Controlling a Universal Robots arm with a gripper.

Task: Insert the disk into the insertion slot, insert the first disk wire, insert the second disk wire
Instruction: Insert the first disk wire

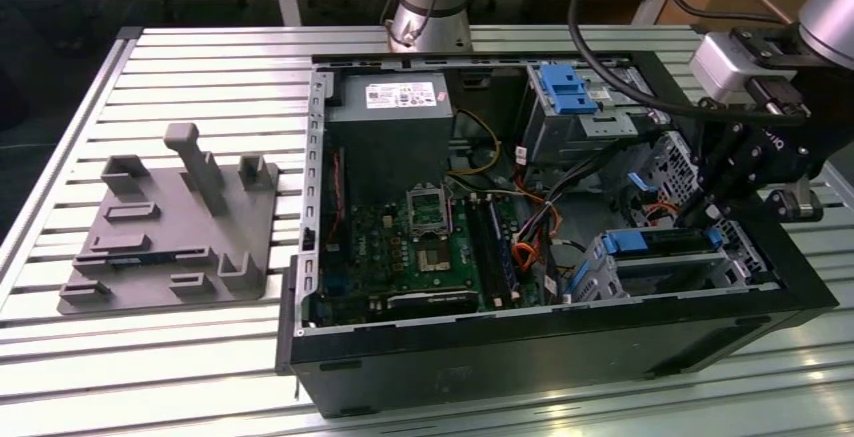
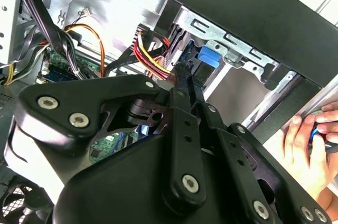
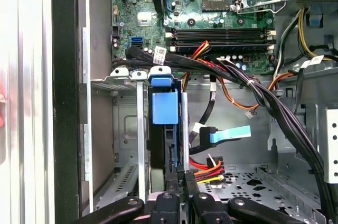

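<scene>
The disk (image 1: 661, 241), in its blue carrier, sits inside the insertion slot (image 1: 667, 279), the low silver cage at the near corner of the open case on the exterior view's right. In the first wrist view the disk's blue tab (image 3: 165, 105) stands edge-on between the cage walls (image 3: 127, 129). My gripper (image 3: 181, 175) is shut, its tips against the disk's near end; its closed fingers (image 2: 185, 76) point at the blue carrier (image 2: 208, 55). A black wire with a blue tab (image 3: 229, 134) and a red-yellow wire bundle (image 3: 208, 168) hang loose beside the disk.
A taller bay with a blue latch (image 1: 567, 89), the grey power-supply box (image 1: 387, 97) and the motherboard (image 1: 427, 247) fill the case. A grey fixture plate with pegs (image 1: 174, 227) lies on the exterior view's left. A person's hand (image 2: 303, 145) rests outside the case wall.
</scene>
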